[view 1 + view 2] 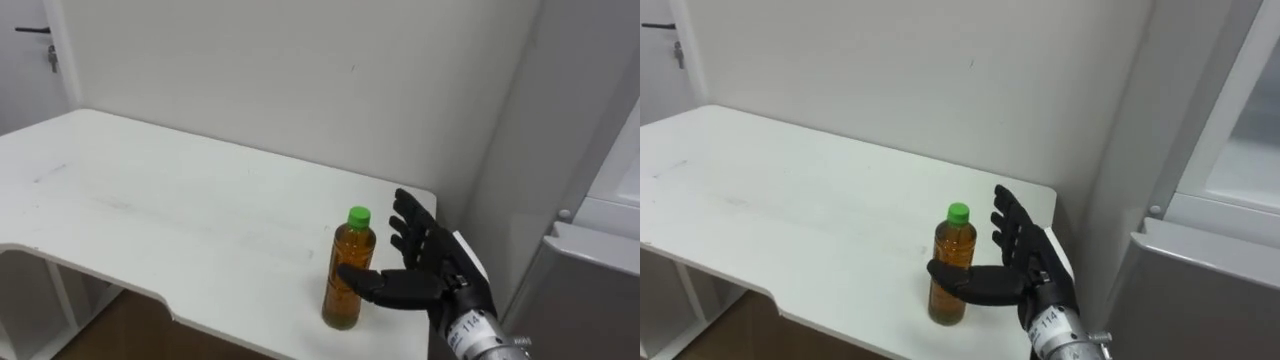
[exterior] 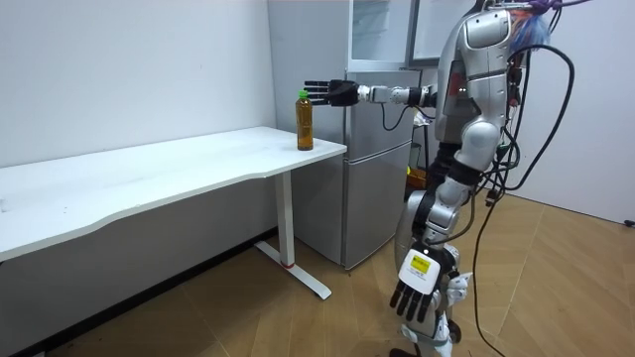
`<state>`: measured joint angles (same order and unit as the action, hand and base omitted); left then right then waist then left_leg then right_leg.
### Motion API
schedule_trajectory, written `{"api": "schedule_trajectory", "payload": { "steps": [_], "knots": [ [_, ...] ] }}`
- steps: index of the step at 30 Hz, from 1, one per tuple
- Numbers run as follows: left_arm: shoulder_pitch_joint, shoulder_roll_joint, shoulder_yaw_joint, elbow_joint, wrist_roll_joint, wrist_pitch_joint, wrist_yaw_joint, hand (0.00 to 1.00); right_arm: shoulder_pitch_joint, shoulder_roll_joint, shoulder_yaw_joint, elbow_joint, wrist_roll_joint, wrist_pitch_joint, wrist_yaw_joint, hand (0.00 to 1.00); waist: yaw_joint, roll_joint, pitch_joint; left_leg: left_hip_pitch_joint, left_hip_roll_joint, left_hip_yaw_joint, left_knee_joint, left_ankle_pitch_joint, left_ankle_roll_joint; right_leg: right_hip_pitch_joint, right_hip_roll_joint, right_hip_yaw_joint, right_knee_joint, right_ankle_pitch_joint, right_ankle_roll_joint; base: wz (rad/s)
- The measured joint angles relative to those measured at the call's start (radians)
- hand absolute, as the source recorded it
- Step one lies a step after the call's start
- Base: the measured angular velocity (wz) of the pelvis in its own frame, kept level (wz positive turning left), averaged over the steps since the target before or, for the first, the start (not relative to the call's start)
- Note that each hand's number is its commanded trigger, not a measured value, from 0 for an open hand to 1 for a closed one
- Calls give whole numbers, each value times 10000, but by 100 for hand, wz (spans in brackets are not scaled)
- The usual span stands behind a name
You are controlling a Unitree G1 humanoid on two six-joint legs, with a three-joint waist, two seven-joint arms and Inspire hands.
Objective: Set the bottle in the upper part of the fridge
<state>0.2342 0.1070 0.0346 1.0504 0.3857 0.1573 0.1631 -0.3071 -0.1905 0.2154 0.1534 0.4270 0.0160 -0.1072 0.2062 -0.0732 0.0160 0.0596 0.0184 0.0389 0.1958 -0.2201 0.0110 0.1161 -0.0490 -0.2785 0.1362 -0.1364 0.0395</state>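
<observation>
A bottle (image 1: 346, 255) of amber liquid with a green cap stands upright near the right end of the white table (image 1: 150, 210). My right hand (image 1: 428, 262) is open just right of it, fingers straight and spread, palm facing the bottle. Its thumb reaches across the front of the bottle's lower half, as my eyes see it, but is still clear of it. In the room view the bottle (image 2: 305, 124) stands at the table's end near the fridge, with the right hand (image 2: 332, 93) stretched out level with its cap. My left hand (image 2: 417, 288) hangs open by my side.
The grey fridge (image 2: 377, 178) stands against the table's right end, its upper compartment (image 2: 382, 30) above, and I stand in front of it. Its edge (image 1: 600, 250) fills the right of the eye views. A white wall runs behind the table; a door (image 1: 30, 60) is far left.
</observation>
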Motion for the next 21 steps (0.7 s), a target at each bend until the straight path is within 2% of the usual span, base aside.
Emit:
{"api": "schedule_trajectory", "payload": {
  "steps": [10,18,21],
  "knots": [
    [166,-27,-2,-433,0,37,3,0,1,0,96,802,-50,-2,-110,0,206,104,-79,11,-7,-85,16,1,0,37,-11,-135,0,0,0,1],
    [223,-43,0,-442,8,54,2,0,-3,0,176,1455,-87,-3,-177,0,261,103,-80,6,-24,-207,57,2,-1,105,-31,-245,-1,0,0,4],
    [219,-40,0,-443,8,77,0,0,-10,0,180,1622,-46,2,-227,0,302,147,-51,-47,-35,-223,67,1,0,73,-38,-262,-1,0,0,0]
  ]
}}
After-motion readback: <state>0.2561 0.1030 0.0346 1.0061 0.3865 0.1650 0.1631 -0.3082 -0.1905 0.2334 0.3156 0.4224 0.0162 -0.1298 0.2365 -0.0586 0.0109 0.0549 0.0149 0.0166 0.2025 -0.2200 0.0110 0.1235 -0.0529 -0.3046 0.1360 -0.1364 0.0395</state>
